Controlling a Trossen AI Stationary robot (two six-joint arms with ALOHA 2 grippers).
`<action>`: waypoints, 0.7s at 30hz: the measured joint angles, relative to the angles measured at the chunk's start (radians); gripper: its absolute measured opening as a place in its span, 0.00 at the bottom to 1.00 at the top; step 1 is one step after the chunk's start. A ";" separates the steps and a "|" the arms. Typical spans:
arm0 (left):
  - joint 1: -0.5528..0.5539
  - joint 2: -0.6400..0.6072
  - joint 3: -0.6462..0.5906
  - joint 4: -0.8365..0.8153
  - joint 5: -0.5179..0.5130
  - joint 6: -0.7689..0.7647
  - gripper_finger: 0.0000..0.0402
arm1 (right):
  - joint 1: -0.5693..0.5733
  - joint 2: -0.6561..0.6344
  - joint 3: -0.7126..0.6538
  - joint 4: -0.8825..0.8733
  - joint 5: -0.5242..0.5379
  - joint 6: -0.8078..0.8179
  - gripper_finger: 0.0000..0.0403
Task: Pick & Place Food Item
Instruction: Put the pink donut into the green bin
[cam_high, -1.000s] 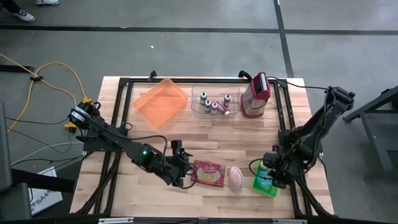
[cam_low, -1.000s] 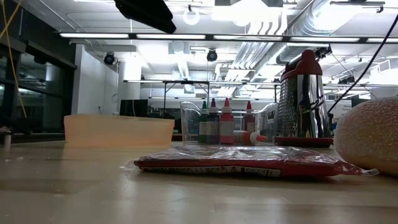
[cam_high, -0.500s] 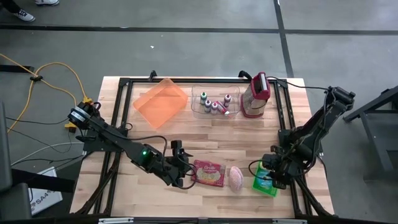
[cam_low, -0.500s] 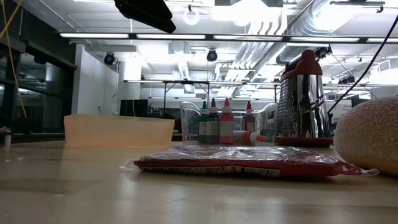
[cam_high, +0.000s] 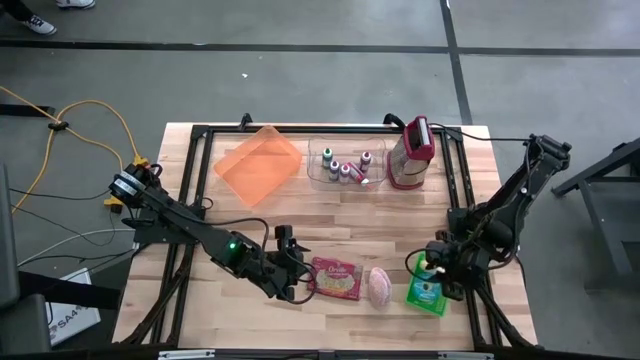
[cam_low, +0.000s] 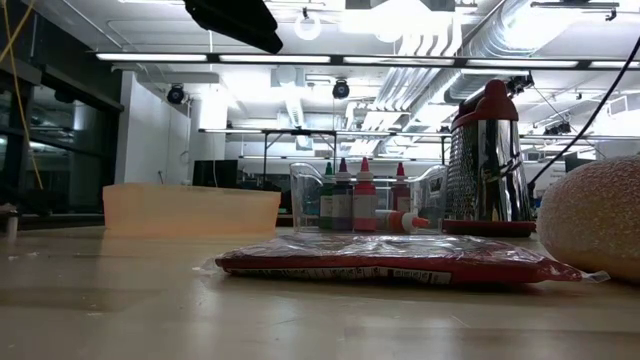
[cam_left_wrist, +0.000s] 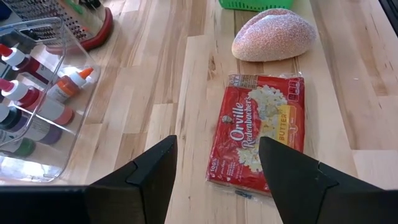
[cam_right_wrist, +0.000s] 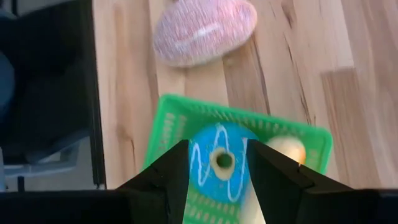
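Red popcorn packet (cam_high: 337, 279) lies flat at lower centre of the wooden worktop (cam_high: 250, 230); we see left tool (cam_high: 297, 279) open beside it, right tool (cam_high: 432, 275) parted over green basket (cam_high: 427, 296).

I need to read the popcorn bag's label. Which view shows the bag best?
The left wrist view: the popcorn bag lies flat, label up and readable. The high view shows it small, between the left pincer and the bread. The low view shows its edge only. The right wrist view misses it.

Bright overhead lighting, blurred right-wrist view
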 joint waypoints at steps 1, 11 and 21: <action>0.001 0.000 0.000 0.000 0.000 0.000 0.54 | 0.000 0.000 0.000 0.016 0.015 -0.014 0.37; 0.003 0.000 0.000 0.000 0.000 0.000 0.54 | -0.002 0.000 0.000 0.296 0.176 -0.247 0.37; 0.003 0.000 0.000 0.009 0.001 0.000 0.54 | -0.151 0.079 0.000 0.595 0.073 -0.508 0.37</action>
